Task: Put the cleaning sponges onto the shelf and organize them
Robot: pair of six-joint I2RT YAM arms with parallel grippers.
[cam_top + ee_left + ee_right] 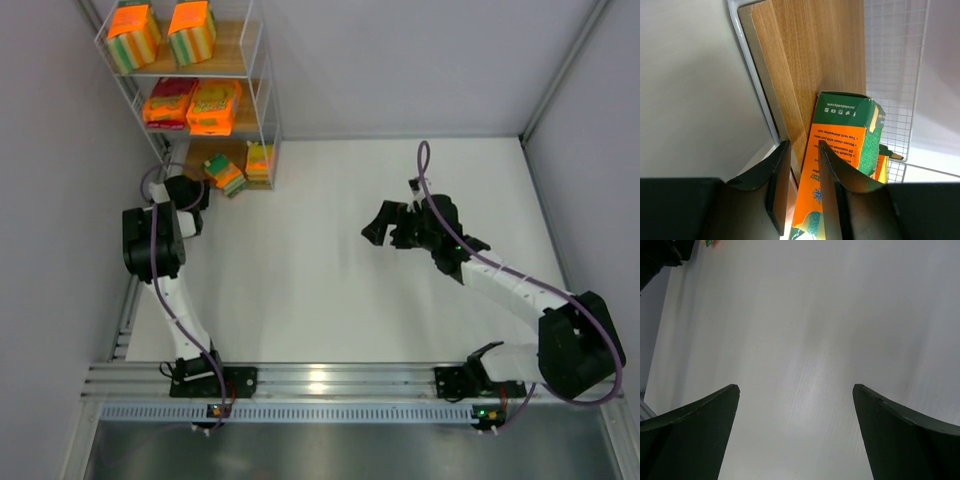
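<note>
Sponge pack (845, 150) | leans on shelf board (810, 60) just ahead of left claw (803, 146) | claw half-closed, grip unclear | right claw (795, 387) wide, empty

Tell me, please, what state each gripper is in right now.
Left gripper: narrowly parted at a sponge pack; grip cannot be told.
Right gripper: open, holding nothing.

Shelf (262, 70) at table (330, 300) far-left corner. Top board: two striped packs (134, 36) (192, 32). Middle board: two flat packs (170, 102) (213, 106). Bottom board: tilted pack (226, 174), second pack (259, 162) just beside. Left gripper (195, 190) near tilted pack. Right gripper (385, 225) over mid-table, spread wide.
</note>
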